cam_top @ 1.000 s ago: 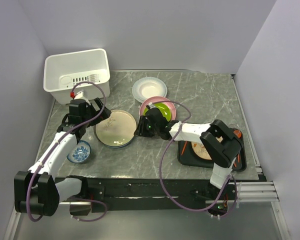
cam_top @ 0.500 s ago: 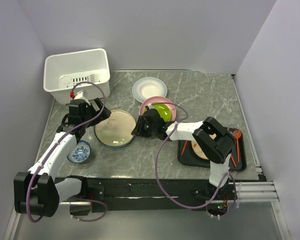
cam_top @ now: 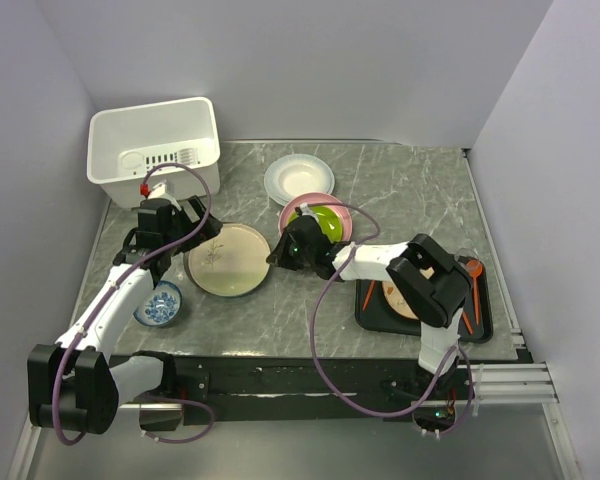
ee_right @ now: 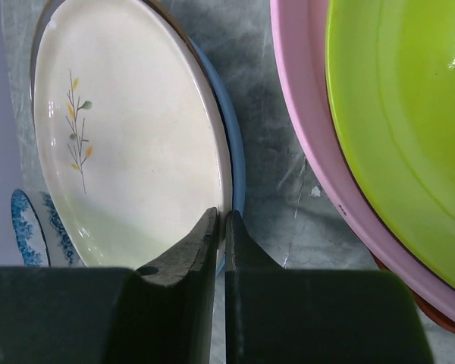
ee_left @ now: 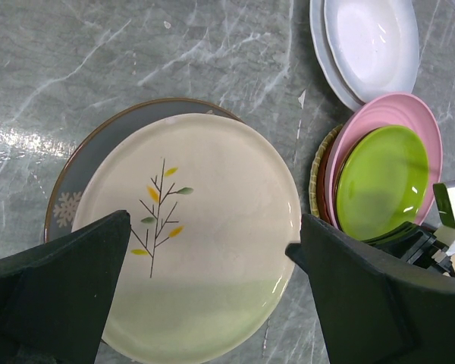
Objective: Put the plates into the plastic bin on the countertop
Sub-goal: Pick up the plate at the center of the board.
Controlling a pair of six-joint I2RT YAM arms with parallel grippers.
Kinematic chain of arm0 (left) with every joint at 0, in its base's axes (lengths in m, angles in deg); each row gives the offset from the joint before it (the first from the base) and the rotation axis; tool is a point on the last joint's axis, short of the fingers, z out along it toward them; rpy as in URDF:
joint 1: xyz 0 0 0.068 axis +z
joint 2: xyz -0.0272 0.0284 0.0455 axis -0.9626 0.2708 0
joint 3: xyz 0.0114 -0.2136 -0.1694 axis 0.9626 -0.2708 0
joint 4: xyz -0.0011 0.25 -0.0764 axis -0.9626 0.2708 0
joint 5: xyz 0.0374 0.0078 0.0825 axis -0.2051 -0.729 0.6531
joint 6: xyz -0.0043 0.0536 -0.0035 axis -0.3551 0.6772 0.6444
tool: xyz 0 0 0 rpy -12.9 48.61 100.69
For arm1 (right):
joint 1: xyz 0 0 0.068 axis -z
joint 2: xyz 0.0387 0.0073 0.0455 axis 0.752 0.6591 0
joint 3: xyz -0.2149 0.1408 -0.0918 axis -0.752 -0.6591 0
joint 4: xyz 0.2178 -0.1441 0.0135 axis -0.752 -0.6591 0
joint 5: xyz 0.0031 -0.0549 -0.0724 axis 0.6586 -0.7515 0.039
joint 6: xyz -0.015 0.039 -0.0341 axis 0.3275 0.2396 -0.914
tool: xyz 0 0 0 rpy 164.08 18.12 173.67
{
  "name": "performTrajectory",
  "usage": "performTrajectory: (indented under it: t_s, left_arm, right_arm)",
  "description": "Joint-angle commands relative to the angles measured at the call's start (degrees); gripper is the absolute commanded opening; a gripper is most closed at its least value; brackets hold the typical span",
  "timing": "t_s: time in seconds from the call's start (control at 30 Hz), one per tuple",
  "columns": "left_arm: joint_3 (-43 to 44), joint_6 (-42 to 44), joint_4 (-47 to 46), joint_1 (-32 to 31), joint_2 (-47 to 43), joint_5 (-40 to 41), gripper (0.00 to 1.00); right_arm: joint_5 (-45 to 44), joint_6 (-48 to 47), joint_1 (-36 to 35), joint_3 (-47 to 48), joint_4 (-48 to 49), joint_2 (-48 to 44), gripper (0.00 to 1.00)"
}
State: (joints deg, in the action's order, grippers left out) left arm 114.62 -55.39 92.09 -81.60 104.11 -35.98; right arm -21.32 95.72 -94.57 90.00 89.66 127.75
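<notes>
The plastic bin (cam_top: 120, 185) holds no plates yet; the right end effector (ee_right: 221, 220) seems clenched on the rim of the cream plate (ee_left: 212, 174), while the left end effector (ee_left: 208, 235) hangs released.

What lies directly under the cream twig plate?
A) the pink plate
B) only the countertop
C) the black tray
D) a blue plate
D: the rim of a blue plate peeks out from beneath the cream twig plate in both wrist views.
</notes>
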Motion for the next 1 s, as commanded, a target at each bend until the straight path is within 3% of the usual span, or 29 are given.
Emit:
performTrajectory:
  t_s: [0.0, 0.53, 0.97]
  left_arm:
    - [0.5, 0.5, -1.7, 0.1, -0.7, -0.3, 0.99]
    - [-5.0, -1.2, -6.7, 0.2, 0.9, -6.1, 0.99]
    - [-6.6, -4.5, -2.9, 0.2, 4.5, -3.2, 0.99]
  right_arm:
    - [-1.5, -2.9, -0.3, 0.3, -2.6, -3.0, 0.07]
    - [-4.0, -3.5, 0.6, -5.3, -2.3, -12.0, 0.01]
    - [-4.9, -2.4, 1.9, -9.7, 0.7, -11.4, 0.01]
